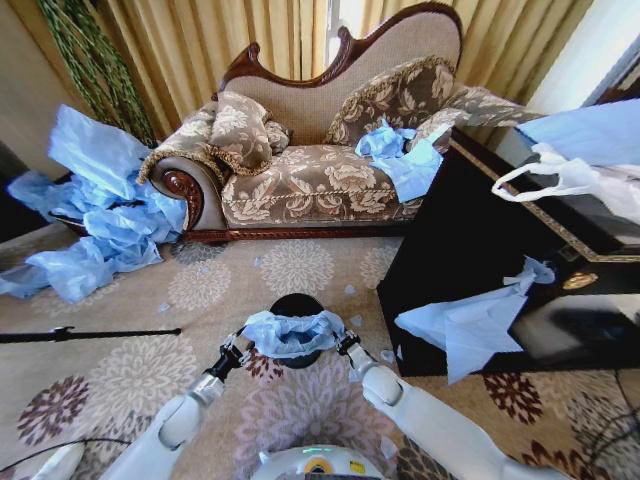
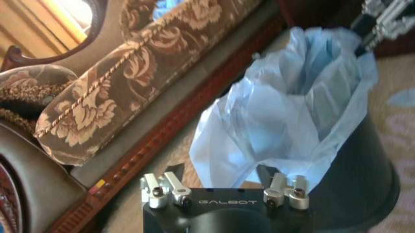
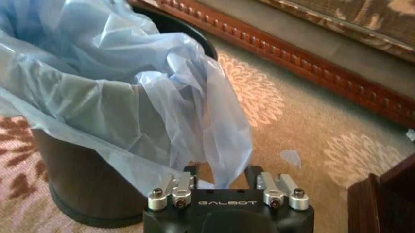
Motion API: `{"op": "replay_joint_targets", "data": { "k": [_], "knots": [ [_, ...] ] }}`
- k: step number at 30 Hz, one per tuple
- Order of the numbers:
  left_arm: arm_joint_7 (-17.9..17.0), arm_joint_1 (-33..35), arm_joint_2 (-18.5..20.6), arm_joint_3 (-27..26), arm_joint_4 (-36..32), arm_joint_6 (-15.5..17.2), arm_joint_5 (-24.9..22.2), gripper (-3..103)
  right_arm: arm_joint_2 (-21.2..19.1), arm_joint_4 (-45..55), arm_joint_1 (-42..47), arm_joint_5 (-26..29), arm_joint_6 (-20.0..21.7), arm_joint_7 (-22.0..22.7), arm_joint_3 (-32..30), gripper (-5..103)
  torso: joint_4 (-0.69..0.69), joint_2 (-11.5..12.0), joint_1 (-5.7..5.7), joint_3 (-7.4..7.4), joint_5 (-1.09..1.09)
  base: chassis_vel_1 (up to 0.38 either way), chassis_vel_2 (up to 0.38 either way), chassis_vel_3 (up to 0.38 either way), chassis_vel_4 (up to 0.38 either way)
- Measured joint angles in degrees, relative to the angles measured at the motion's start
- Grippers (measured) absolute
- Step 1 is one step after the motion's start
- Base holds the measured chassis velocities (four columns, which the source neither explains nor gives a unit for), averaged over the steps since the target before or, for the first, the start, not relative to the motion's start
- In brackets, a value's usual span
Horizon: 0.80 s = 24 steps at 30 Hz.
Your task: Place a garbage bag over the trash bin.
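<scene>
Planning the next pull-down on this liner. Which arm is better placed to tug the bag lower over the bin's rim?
Right, marginally: the right pincer has garbage bag draped down to it outside the trash bin.

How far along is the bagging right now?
Done: the bag sits in the bin, its near edge draped over the rim. In hand: the left gripper and right gripper flank the bin, each at the bag's edge. Left: the far rim is bare black.
</scene>
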State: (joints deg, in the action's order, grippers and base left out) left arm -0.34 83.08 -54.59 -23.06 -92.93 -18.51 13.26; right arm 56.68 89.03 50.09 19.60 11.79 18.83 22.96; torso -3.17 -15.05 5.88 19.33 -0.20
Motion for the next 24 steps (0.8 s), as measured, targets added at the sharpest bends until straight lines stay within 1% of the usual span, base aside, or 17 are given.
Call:
{"op": "replay_joint_targets", "data": {
  "k": [3,5,6,8,9,10,12,14,15,17,18,19,20,21,22,23,24],
  "knots": [
    [0.83,1.78,0.13,-1.0,-0.19,-3.15,-3.47,89,-1.4,2.04,2.51,0.07,-1.18,-0.11,-1.87,59,0.0,0.0,0.0,0.01,0.0,0.0,0.0,0.0,0.0],
    [1.18,2.41,0.07,-1.46,-0.53,-3.77,-4.38,94,-1.92,2.85,3.32,0.09,-1.63,-0.34,-2.64,64,0.0,0.0,0.0,0.01,0.01,0.0,0.0,0.0,0.0],
    [1.18,2.41,0.07,-1.46,-0.53,-3.77,-4.38,94,-1.92,2.85,3.32,0.09,-1.63,-0.34,-2.64,64,0.0,0.0,0.0,0.01,0.01,0.0,0.0,0.0,0.0],
    [2.08,3.74,-0.13,-2.66,-1.74,-4.91,-6.32,100,-3.14,4.93,4.55,0.78,-2.3,-1.12,-4.08,75,0.0,0.0,0.0,0.01,-0.01,0.0,0.0,0.0,0.0],
    [3.48,4.99,-0.09,-3.8,-3.64,-5.2,-9.18,100,-4.15,7.17,5.32,2.94,-2.49,-2.07,-5.15,86,0.0,0.0,0.0,0.0,0.01,0.0,0.0,0.0,0.0],
    [3.48,4.99,-0.09,-3.8,-3.64,-5.2,-9.18,100,-4.15,7.17,5.32,2.94,-2.49,-2.07,-5.15,86,0.0,0.0,0.0,0.0,0.01,0.0,0.0,0.0,0.0],
    [4.59,6.17,0.29,-4.45,-6.45,-3.03,-12.87,100,-4.68,8.88,5.57,6.04,-2.54,-2.91,-6.01,91,0.01,0.0,0.0,0.0,-0.01,0.0,0.0,0.0,0.0],
    [5.15,6.89,1.35,-4.32,-11.11,3.54,-20.43,100,-4.9,10.68,5.54,12.46,-2.39,-4.24,-7.47,99,0.02,0.0,0.0,0.01,0.02,0.0,0.0,0.0,0.0],
    [5.15,6.89,1.35,-4.32,-11.11,3.54,-20.43,100,-4.9,10.68,5.54,12.46,-2.39,-4.24,-7.47,99,0.02,0.0,0.0,0.01,0.02,0.0,0.0,0.0,0.0],
    [4.62,6.7,2.18,-3.56,-14.76,10.58,-27.33,100,-4.73,11.4,5.35,17.54,-2.15,-5.31,-8.86,99,0.0,0.0,0.0,0.01,0.0,0.0,0.0,0.0,0.0],
    [4.62,6.7,2.18,-3.56,-14.76,10.58,-27.33,100,-4.73,11.4,5.35,17.54,-2.15,-5.31,-8.86,99,0.0,0.0,0.0,0.01,0.0,0.0,0.0,0.0,0.0],
    [3.37,5.64,2.96,-2.76,-17.44,17.9,-34.11,100,-4.31,11.97,5.16,22.89,-1.62,-6.86,-10.72,100,0.01,0.0,0.0,0.01,0.01,0.0,0.0,0.0,0.0],
    [2.03,4.72,3.32,-2.22,-18.6,21.88,-37.88,100,-3.96,12.19,5.08,26.0,-1.4,-7.62,-11.94,100,0.01,0.0,0.0,0.01,0.01,0.0,0.0,0.0,0.0],
    [1.31,4.24,3.46,-1.98,-19.11,23.88,-39.84,100,-3.69,12.26,5.03,27.82,-1.33,-8.02,-12.67,100,0.0,0.0,0.0,0.01,0.0,0.0,0.0,0.0,0.0],
    [-1.21,2.78,3.82,-1.55,-20.6,30.08,-45.94,100,-2.93,12.29,4.92,32.36,-1.1,-9.05,-14.72,100,-0.01,0.0,0.0,0.01,-0.02,0.0,0.0,0.0,0.0],
    [-3.43,1.78,4.0,-1.43,-21.39,34.61,-50.04,100,-2.35,12.14,4.78,34.84,-0.93,-9.46,-15.8,100,-0.01,0.0,0.0,0.01,0.01,0.0,0.0,0.0,0.0],
    [-3.43,1.78,4.0,-1.43,-21.39,34.61,-50.04,100,-2.35,12.14,4.78,34.84,-0.93,-9.46,-15.8,100,-0.01,0.0,0.0,0.01,0.01,0.0,0.0,0.0,0.0]
  ]
}}
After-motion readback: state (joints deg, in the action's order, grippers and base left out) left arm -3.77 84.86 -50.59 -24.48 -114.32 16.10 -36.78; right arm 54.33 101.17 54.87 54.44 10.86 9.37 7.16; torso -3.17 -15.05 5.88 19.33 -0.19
